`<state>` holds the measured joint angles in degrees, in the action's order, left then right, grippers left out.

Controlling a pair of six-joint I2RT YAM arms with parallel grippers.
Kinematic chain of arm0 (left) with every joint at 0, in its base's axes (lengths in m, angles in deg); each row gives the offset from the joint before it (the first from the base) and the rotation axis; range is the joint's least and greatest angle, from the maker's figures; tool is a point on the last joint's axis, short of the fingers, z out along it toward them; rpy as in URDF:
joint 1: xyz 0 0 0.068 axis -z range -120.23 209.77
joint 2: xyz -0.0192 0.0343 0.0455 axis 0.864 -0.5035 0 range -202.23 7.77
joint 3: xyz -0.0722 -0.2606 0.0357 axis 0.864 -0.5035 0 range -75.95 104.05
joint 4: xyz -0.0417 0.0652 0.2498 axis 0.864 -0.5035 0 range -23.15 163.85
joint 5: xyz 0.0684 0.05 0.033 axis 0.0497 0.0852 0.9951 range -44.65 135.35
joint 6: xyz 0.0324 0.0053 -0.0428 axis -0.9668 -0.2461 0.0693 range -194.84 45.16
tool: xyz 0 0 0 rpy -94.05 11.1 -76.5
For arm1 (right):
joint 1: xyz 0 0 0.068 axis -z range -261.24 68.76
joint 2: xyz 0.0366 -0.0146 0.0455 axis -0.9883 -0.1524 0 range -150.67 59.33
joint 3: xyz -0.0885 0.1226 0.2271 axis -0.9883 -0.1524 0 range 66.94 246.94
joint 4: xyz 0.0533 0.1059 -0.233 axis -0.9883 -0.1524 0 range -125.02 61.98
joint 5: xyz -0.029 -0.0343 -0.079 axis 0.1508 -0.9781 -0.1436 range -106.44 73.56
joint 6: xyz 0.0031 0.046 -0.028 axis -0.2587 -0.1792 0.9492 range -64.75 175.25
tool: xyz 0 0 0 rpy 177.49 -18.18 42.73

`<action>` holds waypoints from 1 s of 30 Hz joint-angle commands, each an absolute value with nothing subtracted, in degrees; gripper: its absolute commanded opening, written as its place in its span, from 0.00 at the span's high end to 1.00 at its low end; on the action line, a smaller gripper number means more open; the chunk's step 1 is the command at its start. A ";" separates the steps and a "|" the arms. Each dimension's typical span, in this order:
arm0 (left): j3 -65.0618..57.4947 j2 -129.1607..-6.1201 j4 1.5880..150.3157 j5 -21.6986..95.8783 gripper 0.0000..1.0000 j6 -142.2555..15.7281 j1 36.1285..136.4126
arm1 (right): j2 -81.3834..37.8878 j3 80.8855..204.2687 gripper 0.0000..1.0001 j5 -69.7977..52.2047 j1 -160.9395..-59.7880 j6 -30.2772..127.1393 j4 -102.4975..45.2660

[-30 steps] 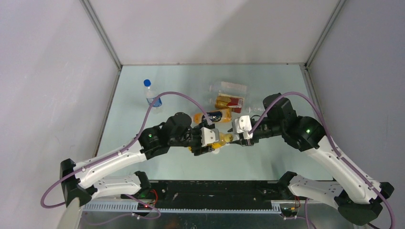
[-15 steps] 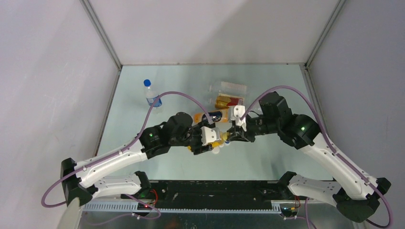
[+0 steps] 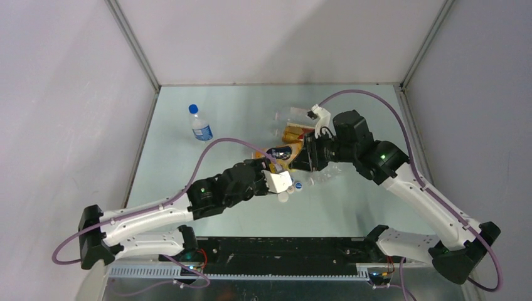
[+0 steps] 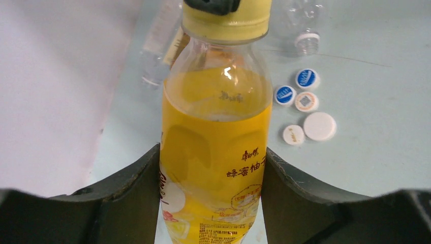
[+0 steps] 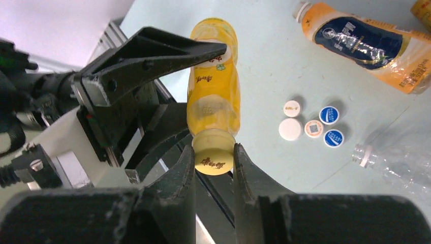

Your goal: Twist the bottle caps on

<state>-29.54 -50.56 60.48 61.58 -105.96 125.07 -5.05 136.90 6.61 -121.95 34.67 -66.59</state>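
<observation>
**Cap Pinched On Yellow Bottle**

The left claw (image 4: pixel 212 173) grasped the yellow bottle (image 4: pixel 216 127) around its body. The right claw (image 5: pixel 214 156) was clenched on the yellow cap (image 4: pixel 226 24) seated on its neck. Five loose caps (image 4: pixel 305 101) lay clustered on the worktop (image 4: pixel 366 173) at 3 o'clock of the bottle, seen from the left wrist.

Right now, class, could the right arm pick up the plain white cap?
Probably not yet: the right fingers grip the yellow cap on the bottle the left fingers hold. Nothing covers the plain white cap.
</observation>
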 commanded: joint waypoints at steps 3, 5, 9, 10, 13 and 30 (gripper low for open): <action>-28.46 -50.68 64.81 67.75 1.00 -105.15 124.71 | -1.59 137.61 0.75 10.02 -120.49 35.68 -59.94; -26.70 -52.00 61.26 63.41 1.00 -102.33 123.13 | 0.44 137.61 0.57 14.08 -120.77 45.31 -60.19; -23.23 -53.82 54.40 53.27 1.00 -98.29 119.31 | 4.37 137.61 0.02 16.49 -120.51 61.84 -64.04; -22.61 -53.62 53.21 49.46 1.00 -97.56 118.21 | 4.87 137.61 0.01 16.86 -120.28 64.21 -65.35; -21.75 -52.60 51.51 40.96 1.00 -96.54 116.26 | 6.30 137.61 0.01 16.69 -120.11 70.78 -67.67; -23.67 -51.54 54.30 37.08 1.00 -91.11 113.66 | 8.79 128.59 0.01 10.65 -119.93 57.28 -55.51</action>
